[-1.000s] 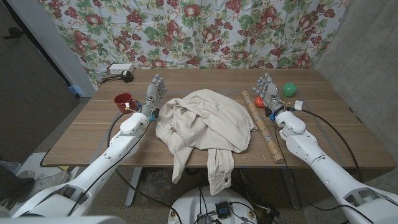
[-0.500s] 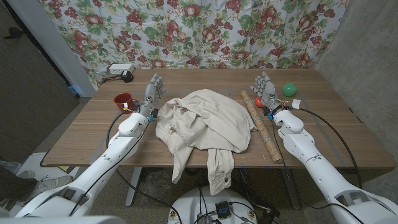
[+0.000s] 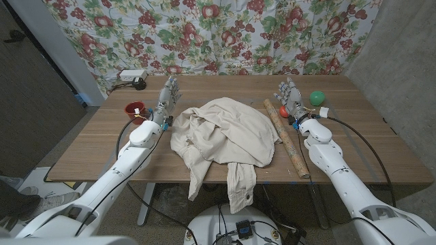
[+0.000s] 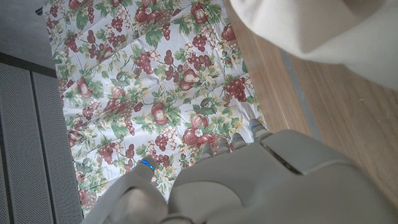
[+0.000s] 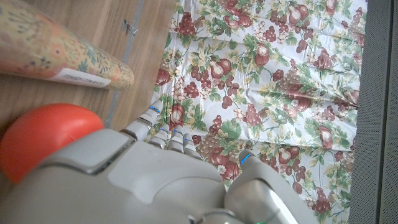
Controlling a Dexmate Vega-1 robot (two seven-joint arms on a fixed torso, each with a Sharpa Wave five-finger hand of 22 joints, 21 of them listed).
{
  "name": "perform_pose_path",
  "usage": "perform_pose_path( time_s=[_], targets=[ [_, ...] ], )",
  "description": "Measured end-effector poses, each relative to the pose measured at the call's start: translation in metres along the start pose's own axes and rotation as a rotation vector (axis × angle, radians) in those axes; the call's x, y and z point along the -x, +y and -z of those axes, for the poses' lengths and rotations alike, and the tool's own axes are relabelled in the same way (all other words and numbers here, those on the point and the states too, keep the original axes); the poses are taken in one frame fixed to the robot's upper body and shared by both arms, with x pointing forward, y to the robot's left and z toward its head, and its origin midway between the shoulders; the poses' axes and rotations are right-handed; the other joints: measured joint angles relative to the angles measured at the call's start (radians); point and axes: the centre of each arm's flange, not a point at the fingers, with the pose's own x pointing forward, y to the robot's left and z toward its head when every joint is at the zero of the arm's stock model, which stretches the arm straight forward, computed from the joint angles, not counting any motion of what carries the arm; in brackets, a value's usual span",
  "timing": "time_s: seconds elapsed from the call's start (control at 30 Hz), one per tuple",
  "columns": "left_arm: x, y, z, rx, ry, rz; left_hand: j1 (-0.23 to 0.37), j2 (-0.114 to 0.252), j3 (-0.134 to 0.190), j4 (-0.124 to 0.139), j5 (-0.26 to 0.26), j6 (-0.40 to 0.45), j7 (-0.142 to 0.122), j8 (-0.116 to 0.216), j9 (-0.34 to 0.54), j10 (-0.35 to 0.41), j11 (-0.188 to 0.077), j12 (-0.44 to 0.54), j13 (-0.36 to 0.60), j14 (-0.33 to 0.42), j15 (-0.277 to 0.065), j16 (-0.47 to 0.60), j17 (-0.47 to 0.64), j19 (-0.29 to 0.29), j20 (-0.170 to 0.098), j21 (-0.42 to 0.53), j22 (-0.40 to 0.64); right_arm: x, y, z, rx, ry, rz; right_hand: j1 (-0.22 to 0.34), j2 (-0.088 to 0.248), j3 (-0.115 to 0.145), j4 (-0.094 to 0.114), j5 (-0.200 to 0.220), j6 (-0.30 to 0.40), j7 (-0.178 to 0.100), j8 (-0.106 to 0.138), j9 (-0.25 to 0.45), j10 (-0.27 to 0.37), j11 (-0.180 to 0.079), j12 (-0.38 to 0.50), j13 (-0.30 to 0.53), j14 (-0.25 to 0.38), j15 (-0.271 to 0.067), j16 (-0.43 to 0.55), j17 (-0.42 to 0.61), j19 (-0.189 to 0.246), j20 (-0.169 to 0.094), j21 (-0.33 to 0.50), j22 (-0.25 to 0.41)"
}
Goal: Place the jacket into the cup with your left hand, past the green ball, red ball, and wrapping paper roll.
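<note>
A beige jacket (image 3: 225,139) lies crumpled in the middle of the table, one sleeve hanging over the front edge; a fold of it (image 4: 323,28) shows in the left wrist view. A red cup (image 3: 134,109) stands at the left. My left hand (image 3: 166,99) is raised between cup and jacket, fingers forward and apart, holding nothing. My right hand (image 3: 289,99) stands the same way right of the wrapping paper roll (image 3: 286,136), just right of the red ball (image 3: 284,110). The green ball (image 3: 317,98) lies further right. The red ball (image 5: 46,140) and roll (image 5: 56,53) show close by my right hand (image 5: 143,180).
A white power strip (image 3: 131,77) with a plug lies at the table's back left. A floral curtain (image 3: 218,34) hangs behind the table. Cables run along both forearms. Bare wood lies along the table's (image 3: 102,146) left front.
My left hand has risen slightly. The jacket, cup, balls and roll have not moved.
</note>
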Motion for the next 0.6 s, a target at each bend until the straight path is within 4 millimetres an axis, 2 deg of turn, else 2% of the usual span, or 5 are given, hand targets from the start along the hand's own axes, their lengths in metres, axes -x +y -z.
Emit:
perform_pose_path(
  time_s=[0.17,0.6],
  targets=[
    [-0.005,-0.003,-0.007,-0.022,-0.014,0.01,0.0,0.0,0.0,0.0,0.0,-0.005,-0.005,0.0,0.0,0.0,-0.011,0.0,0.0,0.0,0.0,0.0,0.0,0.0,0.01,0.007,0.0,-0.001,-0.001,0.0,0.004,0.0,-0.004,0.0,0.0,0.0,0.0,0.0,0.0,0.0,0.0,0.0,0.001,0.001,0.0,0.0,0.0,0.0,0.0,0.0,0.0,0.0,0.0,0.0],
    [-0.013,-0.012,-0.018,-0.069,-0.041,0.04,0.0,0.0,-0.004,-0.004,0.0,-0.002,-0.009,0.0,0.0,0.0,-0.011,0.009,0.0,0.0,0.0,0.0,0.0,0.0,0.01,0.007,0.0,-0.003,-0.006,-0.001,0.002,-0.006,0.003,0.0,0.0,0.0,0.0,0.0,0.005,-0.005,0.0,0.0,0.005,0.005,0.0,0.0,0.005,0.006,0.0,0.0,0.003,-0.003,0.0,0.0]
  ],
)
